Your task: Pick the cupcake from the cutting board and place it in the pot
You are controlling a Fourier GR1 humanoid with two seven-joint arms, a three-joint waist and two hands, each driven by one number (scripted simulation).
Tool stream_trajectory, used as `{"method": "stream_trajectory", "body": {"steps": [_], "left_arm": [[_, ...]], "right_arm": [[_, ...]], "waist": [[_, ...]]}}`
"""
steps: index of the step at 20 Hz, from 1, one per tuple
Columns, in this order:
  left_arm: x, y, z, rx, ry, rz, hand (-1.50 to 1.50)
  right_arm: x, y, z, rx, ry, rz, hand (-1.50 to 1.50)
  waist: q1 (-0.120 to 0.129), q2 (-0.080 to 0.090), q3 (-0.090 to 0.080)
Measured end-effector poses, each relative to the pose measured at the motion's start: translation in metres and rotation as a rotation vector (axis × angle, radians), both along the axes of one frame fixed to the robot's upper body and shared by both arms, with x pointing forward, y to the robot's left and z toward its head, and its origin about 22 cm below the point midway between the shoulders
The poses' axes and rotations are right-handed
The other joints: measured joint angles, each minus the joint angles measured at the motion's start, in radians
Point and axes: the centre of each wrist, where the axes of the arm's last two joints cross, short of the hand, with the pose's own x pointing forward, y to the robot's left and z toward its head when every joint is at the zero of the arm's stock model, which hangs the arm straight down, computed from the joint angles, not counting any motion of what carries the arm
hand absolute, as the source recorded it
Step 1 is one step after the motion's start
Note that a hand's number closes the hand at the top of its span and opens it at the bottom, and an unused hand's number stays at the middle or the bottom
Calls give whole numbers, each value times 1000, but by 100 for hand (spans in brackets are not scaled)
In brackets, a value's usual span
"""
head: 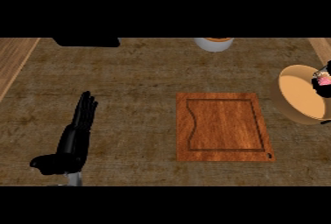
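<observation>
Left hand [71,140]: black, smooth, glossy w/ soft highlights (plastic-like). Counter [129,78] under and around it: mottled brown, matt, rough-looking, stone-ish. Pale strip [14,61] beyond that hand's outer side: wood grain, matt. Cutting board [223,127], to the hand's right: reddish wood, clear grain, semi-gloss finish. Pot [301,94], under the right hand [321,89]: smooth tan inside, matt; material can't tell. Right hand has the same black finish, curled round the cupcake [323,80], pink top matt.
</observation>
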Motion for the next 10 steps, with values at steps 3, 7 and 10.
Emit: {"method": "stream_trajectory", "body": {"steps": [3, 7, 10], "left_arm": [[5, -2, 4, -2, -2, -8, 0], [9, 4, 3, 3, -1, -4, 0], [8, 4, 2, 5, 2, 1, 0]], "right_arm": [[1, -12, -16, 12, 85, -65, -150], [4, -19, -28, 121, 113, -15, -150], [6, -21, -30, 274, 25, 21, -150]], "waist": [[3, 2, 0], [5, 3, 1], [1, 2, 2]]}}
